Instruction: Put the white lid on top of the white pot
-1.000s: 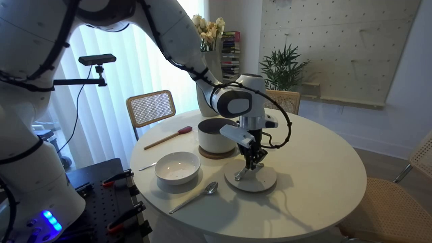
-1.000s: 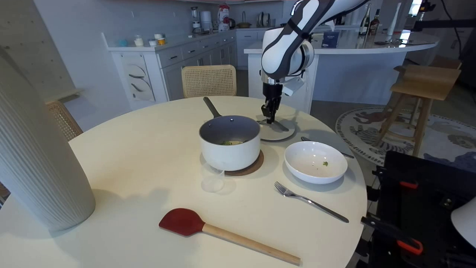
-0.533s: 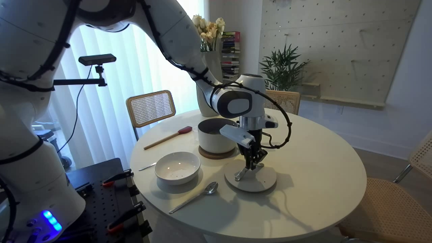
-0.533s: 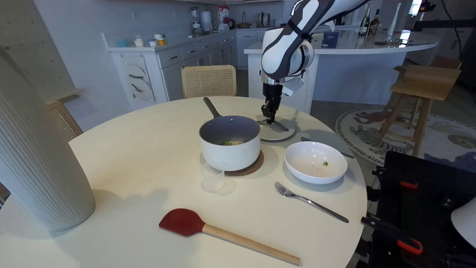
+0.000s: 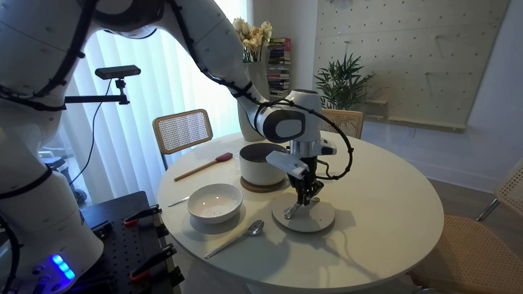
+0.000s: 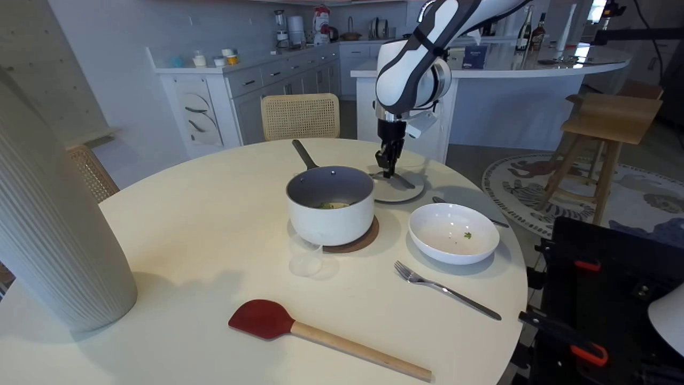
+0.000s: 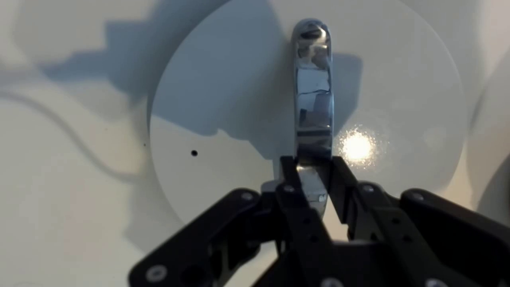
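1. The gripper (image 7: 313,161) pinches the silvery handle (image 7: 314,99) of the white lid (image 5: 310,220) (squeezed from both sides).
2. In an exterior view, the lid lies level toward the near edge of the round table (image 5: 380,228).
3. The white pot (image 6: 330,219) stands farther from that edge, near the lid, on a brown mat (image 6: 363,240); a green bit (image 6: 325,205) shows inside.
4. In an exterior view, the white bowl (image 5: 214,204) sits near the table's left edge.

No readable text, labels or numbers.
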Controlling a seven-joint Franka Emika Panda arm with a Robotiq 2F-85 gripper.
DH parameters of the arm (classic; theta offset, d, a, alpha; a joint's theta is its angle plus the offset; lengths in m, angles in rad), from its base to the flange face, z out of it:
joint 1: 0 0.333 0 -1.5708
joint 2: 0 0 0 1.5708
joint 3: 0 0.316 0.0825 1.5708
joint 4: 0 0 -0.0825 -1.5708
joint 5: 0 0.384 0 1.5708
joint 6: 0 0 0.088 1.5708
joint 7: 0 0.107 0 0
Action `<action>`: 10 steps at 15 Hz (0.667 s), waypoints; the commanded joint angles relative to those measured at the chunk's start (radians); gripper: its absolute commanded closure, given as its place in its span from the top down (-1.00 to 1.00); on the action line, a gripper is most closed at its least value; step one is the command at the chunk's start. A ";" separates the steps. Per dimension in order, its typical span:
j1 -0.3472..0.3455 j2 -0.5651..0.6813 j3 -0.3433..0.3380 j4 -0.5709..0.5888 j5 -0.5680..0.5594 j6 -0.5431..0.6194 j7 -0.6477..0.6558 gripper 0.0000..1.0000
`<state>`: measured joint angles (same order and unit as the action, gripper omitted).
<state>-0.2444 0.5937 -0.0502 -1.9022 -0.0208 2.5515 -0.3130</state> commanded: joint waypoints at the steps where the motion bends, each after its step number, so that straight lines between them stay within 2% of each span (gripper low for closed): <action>1: 0.001 0.001 -0.003 0.021 -0.013 -0.032 -0.006 -0.88; 2: 0.001 0.002 -0.003 0.020 -0.014 -0.031 -0.005 -0.02; 3: 0.001 0.003 -0.003 0.020 -0.014 -0.031 -0.006 0.03; 4: 0.001 0.004 -0.003 0.021 -0.015 -0.031 -0.005 -0.75; 5: 0.001 0.004 -0.004 0.021 -0.016 -0.032 -0.004 -0.77; 6: 0.001 0.005 -0.005 0.022 -0.016 -0.033 -0.003 0.19; 7: 0.001 0.005 -0.005 0.021 -0.017 -0.033 -0.004 0.11; 8: 0.001 0.005 -0.005 0.021 -0.016 -0.032 -0.004 -0.82; 9: 0.002 0.006 -0.006 0.021 -0.018 -0.032 -0.004 -0.78; 10: 0.004 0.007 -0.008 0.021 -0.021 -0.032 -0.002 -0.82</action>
<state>-0.2445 0.5960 -0.0516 -1.9021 -0.0252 2.5509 -0.3130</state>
